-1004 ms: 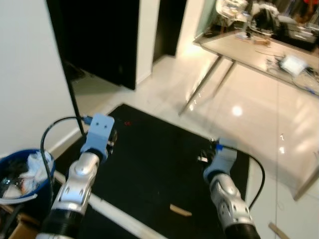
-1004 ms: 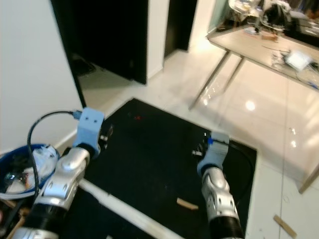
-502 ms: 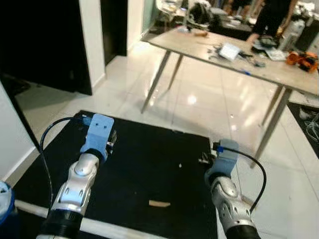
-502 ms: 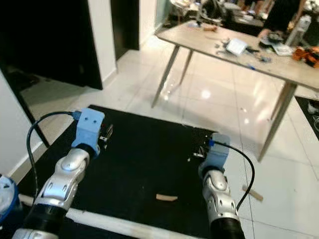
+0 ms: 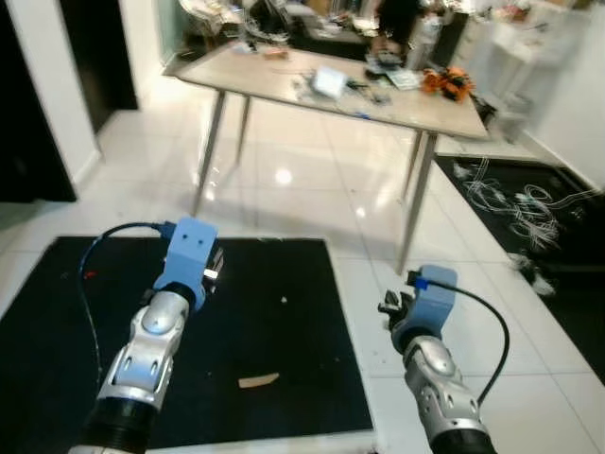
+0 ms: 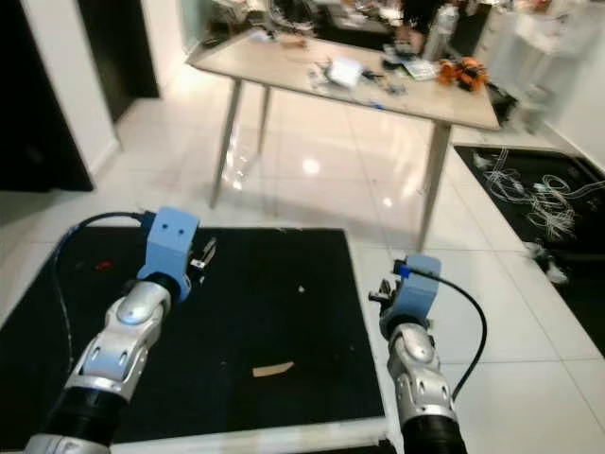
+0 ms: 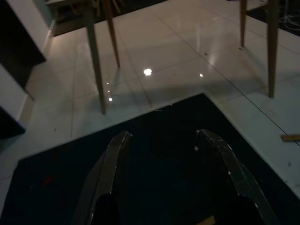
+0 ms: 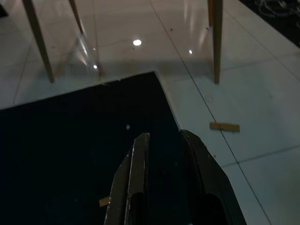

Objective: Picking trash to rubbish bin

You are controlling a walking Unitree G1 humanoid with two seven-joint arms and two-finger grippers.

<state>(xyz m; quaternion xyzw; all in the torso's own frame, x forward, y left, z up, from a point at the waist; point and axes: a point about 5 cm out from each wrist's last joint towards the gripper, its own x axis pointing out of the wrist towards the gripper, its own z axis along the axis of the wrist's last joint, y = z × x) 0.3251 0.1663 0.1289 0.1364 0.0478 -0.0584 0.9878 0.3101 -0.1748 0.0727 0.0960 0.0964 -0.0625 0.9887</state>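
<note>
A tan scrap (image 5: pixel 258 380) lies on the black mat (image 5: pixel 274 331), between the spread left gripper (image 7: pixel 164 140) and narrowly parted right gripper (image 8: pixel 165 140), nearer than both.

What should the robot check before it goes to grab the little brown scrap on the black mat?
1. Scrap in sight: ok. The brown scrap lies flat on the black mat, between the two arms.
2. Left end effector ready: ok, its fingers are spread open and hold nothing.
3. Right end effector ready: ok, there is a small gap between its fingers and nothing in it.
4. Path to scrap: ok, nothing lies on the mat around it except a tiny white speck.
5. Other trash: a second brown scrap lies on the white floor tiles past the mat's edge.
6. Rubbish bin location: cannot tell.
</note>
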